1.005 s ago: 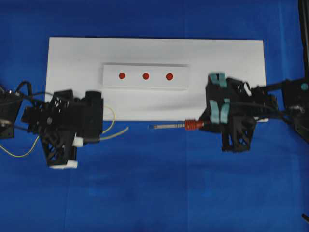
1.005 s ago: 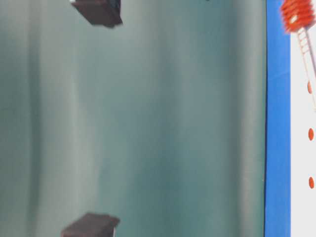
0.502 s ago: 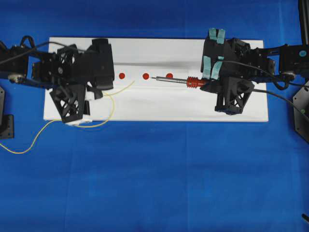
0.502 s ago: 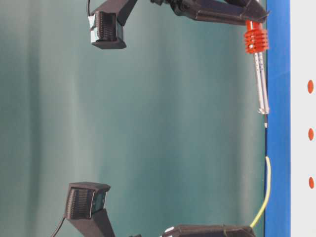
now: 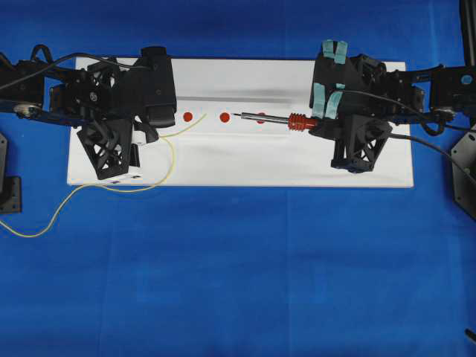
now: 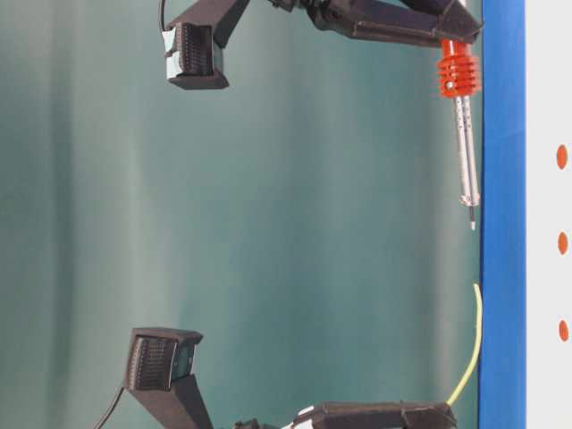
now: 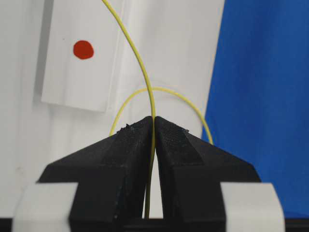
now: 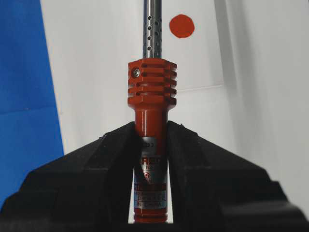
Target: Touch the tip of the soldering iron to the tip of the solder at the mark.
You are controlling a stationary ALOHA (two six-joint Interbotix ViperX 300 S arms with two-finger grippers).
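The left gripper (image 7: 154,123) is clenched on the solder (image 7: 140,67), whose yellow wire arcs out ahead of the fingertips over the white board (image 5: 238,160), its tip near the left red mark (image 5: 187,116). The right gripper (image 8: 150,128) grasps the soldering iron (image 8: 151,111) by its red handle; the perforated shaft runs straight out ahead, its dark tip (image 5: 235,114) just short of the middle red mark (image 5: 224,117), well apart from the solder's end.
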